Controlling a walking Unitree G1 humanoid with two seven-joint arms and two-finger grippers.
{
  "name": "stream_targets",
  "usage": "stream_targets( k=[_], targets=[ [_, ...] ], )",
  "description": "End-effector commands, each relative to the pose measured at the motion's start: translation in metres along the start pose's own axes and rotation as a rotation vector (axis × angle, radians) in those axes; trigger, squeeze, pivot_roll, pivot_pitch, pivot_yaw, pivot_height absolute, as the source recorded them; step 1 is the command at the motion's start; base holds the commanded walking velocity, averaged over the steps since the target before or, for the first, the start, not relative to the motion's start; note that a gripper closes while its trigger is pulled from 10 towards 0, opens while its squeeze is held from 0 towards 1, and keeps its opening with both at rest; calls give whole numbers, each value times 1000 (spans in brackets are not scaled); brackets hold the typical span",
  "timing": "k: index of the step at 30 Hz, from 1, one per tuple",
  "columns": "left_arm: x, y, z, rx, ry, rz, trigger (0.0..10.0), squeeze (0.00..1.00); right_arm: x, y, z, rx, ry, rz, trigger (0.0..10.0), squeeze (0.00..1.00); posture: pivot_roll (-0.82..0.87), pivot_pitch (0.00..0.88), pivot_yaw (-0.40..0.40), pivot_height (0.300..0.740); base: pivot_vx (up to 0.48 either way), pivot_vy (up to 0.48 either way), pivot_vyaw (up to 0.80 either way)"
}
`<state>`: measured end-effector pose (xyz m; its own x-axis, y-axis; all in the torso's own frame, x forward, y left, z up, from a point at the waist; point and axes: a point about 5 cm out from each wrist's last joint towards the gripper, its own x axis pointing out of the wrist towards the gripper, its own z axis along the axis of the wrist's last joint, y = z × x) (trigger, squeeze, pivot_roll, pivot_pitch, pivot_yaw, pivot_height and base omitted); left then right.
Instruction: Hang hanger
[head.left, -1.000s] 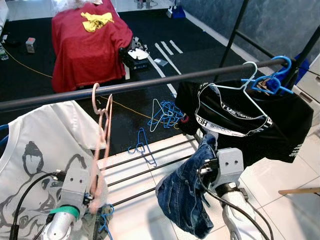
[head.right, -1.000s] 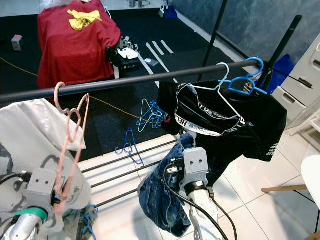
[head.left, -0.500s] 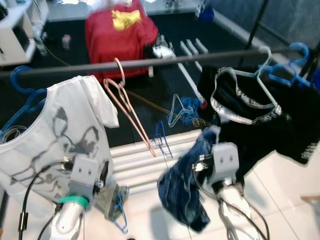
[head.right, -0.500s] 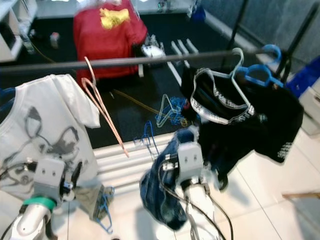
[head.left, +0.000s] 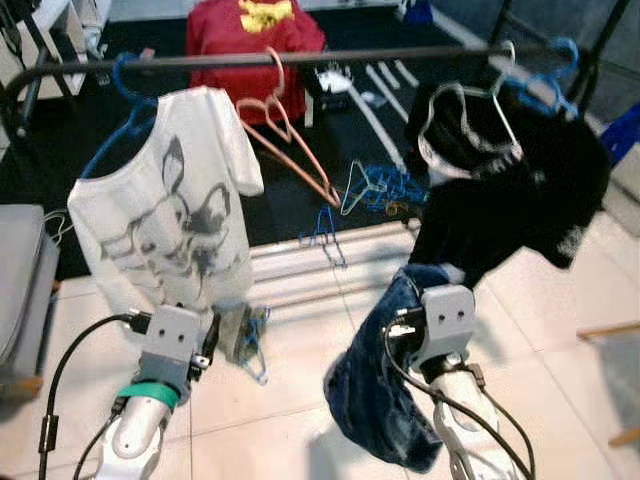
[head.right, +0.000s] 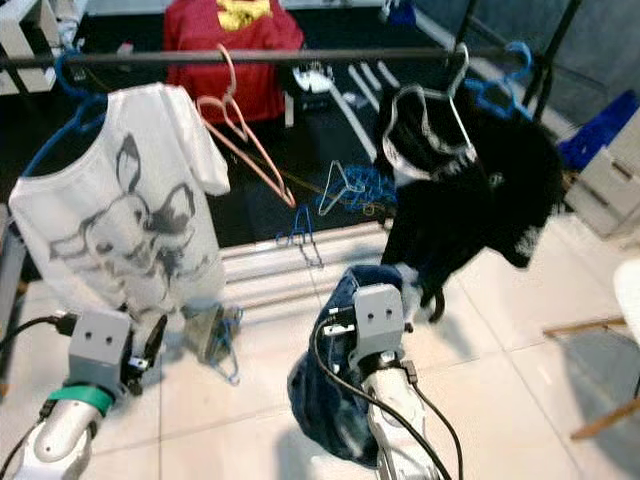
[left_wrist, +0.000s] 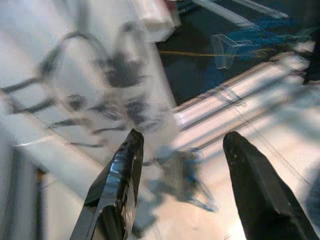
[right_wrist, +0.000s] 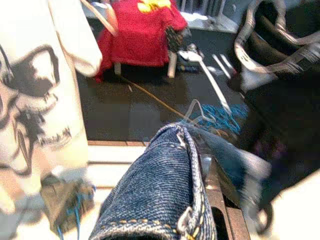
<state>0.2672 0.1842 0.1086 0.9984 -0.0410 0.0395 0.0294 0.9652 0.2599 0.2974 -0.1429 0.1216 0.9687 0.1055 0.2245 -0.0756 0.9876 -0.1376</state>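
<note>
swinging free, pink hanger (head.left: 290, 130) released

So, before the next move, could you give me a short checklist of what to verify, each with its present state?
1. Pink empty hanger hooked on the dark metal rail: ok.
2. Left gripper open and holding nothing: ok.
3. Blue denim jeans draped over the right gripper: ok; whether its fingers clamp them: cannot tell.
4. Free rail between the pink hanger and the black shirt: ok.
5. White printed T-shirt hanging straight on its blue hanger: no, it hangs askew.
</note>
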Motion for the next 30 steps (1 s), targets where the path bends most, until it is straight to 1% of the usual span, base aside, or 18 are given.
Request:
stream_targets(
  k=[1, 4, 6, 8, 9, 11, 12, 14, 16, 17, 18, 21, 23, 24, 25, 27, 29, 30],
  targets=[
    [-1, -1, 0, 6, 14, -14, 10000, 0, 2, 0, 5, 23, -25, -10, 10000, 0, -77, 133, 31, 740, 0, 0, -800],
    [0, -4, 2, -18, 29, -22, 10000, 0, 5, -1, 6, 35, -24, -14, 10000, 0, -74, 133, 30, 740, 0, 0, -800],
    [0, -4, 2, -18, 29, -22, 10000, 0, 5, -1, 6, 35, -24, -14, 10000, 0, -74, 133, 30, 740, 0, 0, -800],
    [3, -6, 6, -69, 50, -20, 10000, 0, 7, -2, 8, 37, -31, -15, 10000, 0, -72, 132, 32, 740, 0, 0, -800],
    [3, -6, 6, -69, 50, -20, 10000, 0, 7, -2, 8, 37, -31, -15, 10000, 0, -72, 132, 32, 740, 0, 0, -800],
    [6, -5, 13, -116, 49, -10, 10000, 0, 12, -3, 12, 35, -48, -16, 10000, 0, -71, 133, 33, 740, 0, 0, -800],
    [6, -5, 13, -116, 49, -10, 10000, 0, 12, -3, 12, 35, -48, -16, 10000, 0, -71, 133, 33, 740, 0, 0, -800],
    [8, -5, 19, -141, 37, -9, 10000, 0, 15, -3, 17, 30, -69, -9, 10000, 0, -67, 132, 34, 740, 0, 0, -800],
    [12, -5, 31, -174, 15, -13, 10000, 0, 20, 0, 29, 21, -114, 13, 10000, 0, -64, 130, 34, 740, 0, 0, -800],
    [12, -5, 31, -174, 15, -13, 10000, 0, 20, 0, 29, 21, -114, 13, 10000, 0, -64, 130, 34, 740, 0, 0, -800],
    [15, -5, 37, -184, 6, -14, 10000, 0, 24, 3, 36, 20, -140, 26, 10000, 0, -63, 129, 34, 740, 0, 0, -800],
    [16, -6, 41, -188, 3, -16, 10000, 0, 26, 4, 41, 20, -155, 34, 10000, 0, -62, 128, 34, 740, 0, 0, -800],
    [24, -8, 60, -164, -53, -22, 10000, 0, 35, 10, 57, 43, -209, 54, 10000, 0, -55, 119, 38, 740, 0, 0, -800],
    [24, -8, 60, -164, -53, -22, 10000, 0, 35, 10, 57, 43, -209, 54, 10000, 0, -55, 119, 38, 740, 0, 0, -800],
    [29, -7, 67, -158, -71, -9, 10000, 0, 39, 12, 64, 56, -230, 60, 10000, 0, -53, 116, 41, 740, 0, 0, -800],
    [29, -7, 67, -158, -71, -9, 10000, 0, 39, 12, 64, 56, -230, 60, 10000, 0, -53, 116, 41, 740, 0, 0, -800],
    [36, -5, 74, -149, -67, 3, 10000, 0, 44, 14, 73, 68, -255, 65, 10000, 0, -44, 115, 46, 740, 0, 0, -800],
    [36, -5, 74, -149, -67, 3, 10000, 0, 44, 14, 73, 68, -255, 65, 10000, 0, -44, 115, 46, 740, 0, 0, -800]
  ],
)
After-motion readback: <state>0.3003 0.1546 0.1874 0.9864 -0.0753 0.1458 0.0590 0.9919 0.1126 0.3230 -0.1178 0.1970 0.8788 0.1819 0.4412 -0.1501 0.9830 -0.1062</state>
